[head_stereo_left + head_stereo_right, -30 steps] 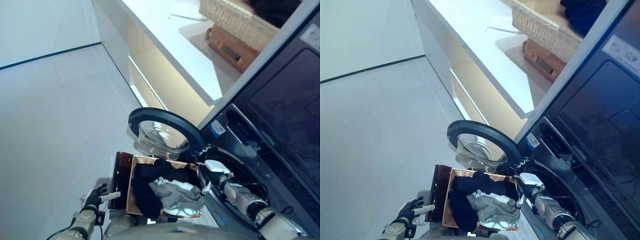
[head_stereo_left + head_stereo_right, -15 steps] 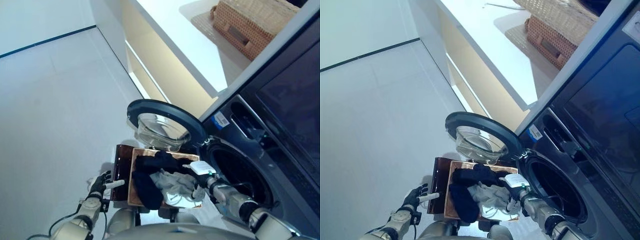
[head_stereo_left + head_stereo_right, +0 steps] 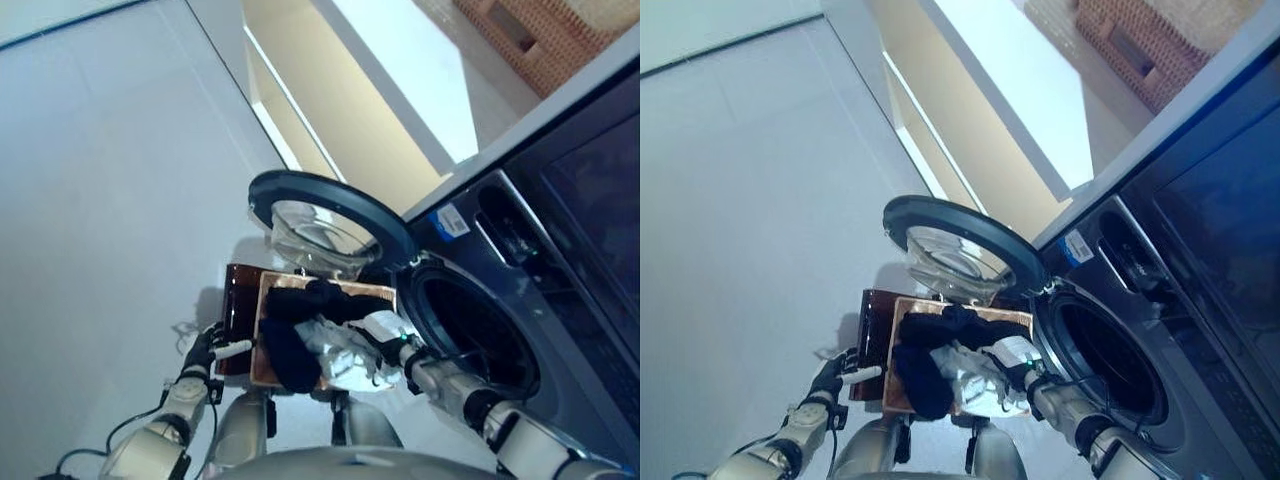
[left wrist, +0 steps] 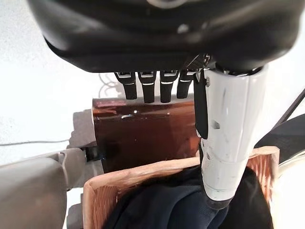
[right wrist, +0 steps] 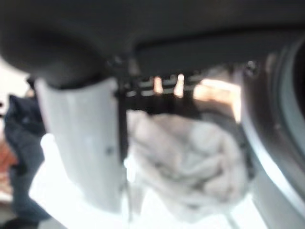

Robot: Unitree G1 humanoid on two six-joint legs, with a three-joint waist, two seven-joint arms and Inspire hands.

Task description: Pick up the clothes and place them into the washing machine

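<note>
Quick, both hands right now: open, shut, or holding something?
Left hand: open, fingers straight, holding nothing, beside the basket.
Right hand: over the pale cloth in the basket; cannot tell whether its fingers grip it.

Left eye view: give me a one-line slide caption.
Right hand reaches over the pale garment in the wooden basket, beside the washing machine's open door; left hand hangs idle.

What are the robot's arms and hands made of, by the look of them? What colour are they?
Both arms are silver-grey, jointed tubes with dark rings at the joints. Each ends in a dark robot hand: the left robot hand has black fingers in a row with pale bands on them, and a thumb in a white cover. The right robot hand is also dark, with the same white thumb cover.
</note>
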